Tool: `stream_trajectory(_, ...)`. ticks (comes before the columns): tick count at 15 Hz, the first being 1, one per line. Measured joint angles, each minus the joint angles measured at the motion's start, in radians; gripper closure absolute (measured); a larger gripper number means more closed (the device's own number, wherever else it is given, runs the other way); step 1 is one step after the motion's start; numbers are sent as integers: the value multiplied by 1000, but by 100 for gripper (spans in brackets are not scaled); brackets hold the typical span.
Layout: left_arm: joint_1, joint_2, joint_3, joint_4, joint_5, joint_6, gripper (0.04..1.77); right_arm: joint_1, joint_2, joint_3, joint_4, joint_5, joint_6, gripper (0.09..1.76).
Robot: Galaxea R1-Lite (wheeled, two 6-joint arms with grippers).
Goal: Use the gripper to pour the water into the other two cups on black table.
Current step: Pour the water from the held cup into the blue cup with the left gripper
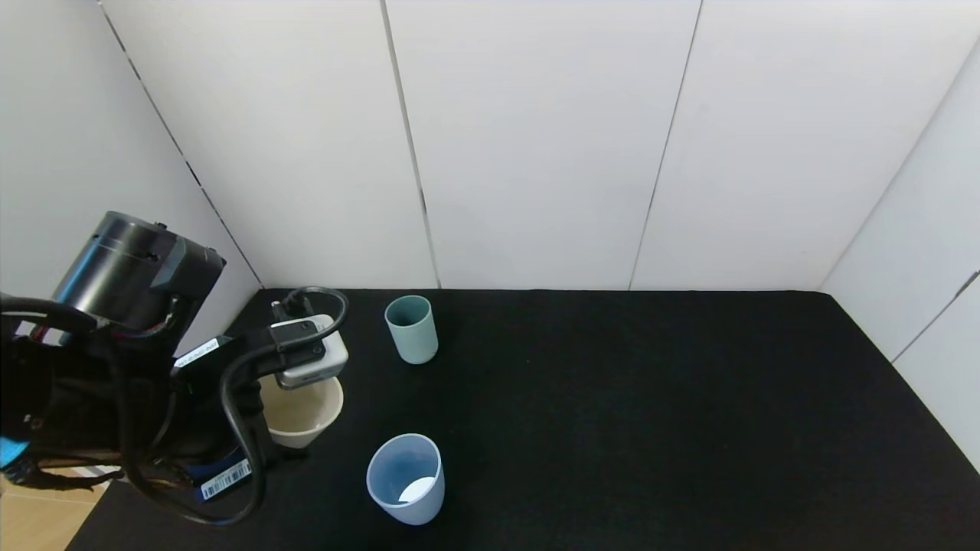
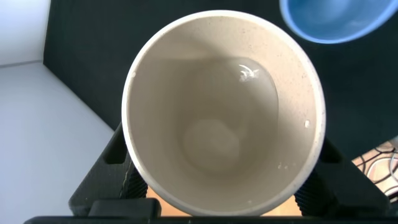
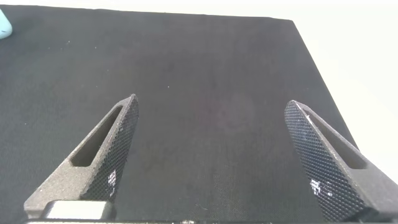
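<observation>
The left hand (image 1: 295, 405) is clamped on the beige cup (image 1: 302, 417), upright with water (image 2: 249, 93) inside. The blue cup (image 1: 406, 478) stands near at four o'clock, the green cup (image 1: 412, 329) at one o'clock. The right hand (image 3: 211, 155), fingers apart, hovers over bare tabletop (image 1: 651, 413).

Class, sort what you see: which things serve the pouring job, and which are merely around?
Job: left pincer gripping beige cup of water; light blue cup; teal-green cup; black table.
Around: right pincer, open and idle; white wall panels.
</observation>
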Motion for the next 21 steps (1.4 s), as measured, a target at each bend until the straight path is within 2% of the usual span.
stream_trajectory(3,-55,-19,42,-2,16,10,56,0,0,0,0,0,0,14)
stream_trajectory(6,-101,-15,64,-4,71,15,56,0,0,0,0,0,0,14)
stream_trajectory(8,-121,-2,66,-2,83,18,56,0,0,0,0,0,0,14)
stream_trajectory(21,-174,177,7,-3,228,61,56,0,0,0,0,0,0,14)
